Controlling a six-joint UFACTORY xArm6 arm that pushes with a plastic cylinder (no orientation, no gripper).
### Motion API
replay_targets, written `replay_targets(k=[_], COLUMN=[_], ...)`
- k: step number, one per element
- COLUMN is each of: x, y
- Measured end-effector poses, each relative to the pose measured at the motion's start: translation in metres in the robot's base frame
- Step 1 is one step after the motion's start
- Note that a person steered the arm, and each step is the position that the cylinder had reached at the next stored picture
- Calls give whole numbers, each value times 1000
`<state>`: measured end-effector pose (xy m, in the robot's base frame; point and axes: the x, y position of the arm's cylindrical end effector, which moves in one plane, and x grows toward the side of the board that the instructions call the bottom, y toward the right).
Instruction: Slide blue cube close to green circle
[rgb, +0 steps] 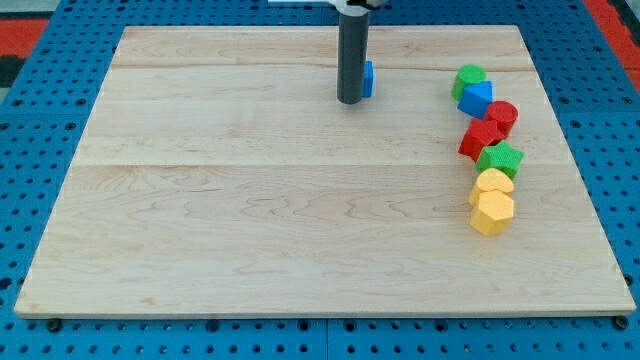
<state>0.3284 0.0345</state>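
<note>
The blue cube (368, 78) is being touched at its 6 o'clock side by my tip (351, 101), near the desk's (250, 220) 12 o'clock edge. No jaws are being carried. The green circle (468, 80) is lying at 3 o'clock, touching another blue block (477, 98); an off-centre push risks spinning the cube away or scattering that cluster.

Pale wood surface (250, 200) w/ blocks on it. Blue cube (368, 78) near top centre, mostly hidden. Right side, a touching column top to bottom: green circle (468, 78), blue block (477, 98), two red (502, 114) (480, 138), green star (499, 159), two yellow (494, 182) (492, 212).
</note>
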Motion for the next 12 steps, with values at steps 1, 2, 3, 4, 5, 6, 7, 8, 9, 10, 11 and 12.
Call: replay_targets(k=[1,2,3,4,5,6,7,8,9,10,11,12], x=[-27,-37,-20,-15,-32,-50,-51,-51,-54,-65,-65,-73], y=[0,0,-14,-37,-38,-28,16,62,68,45,22,16])
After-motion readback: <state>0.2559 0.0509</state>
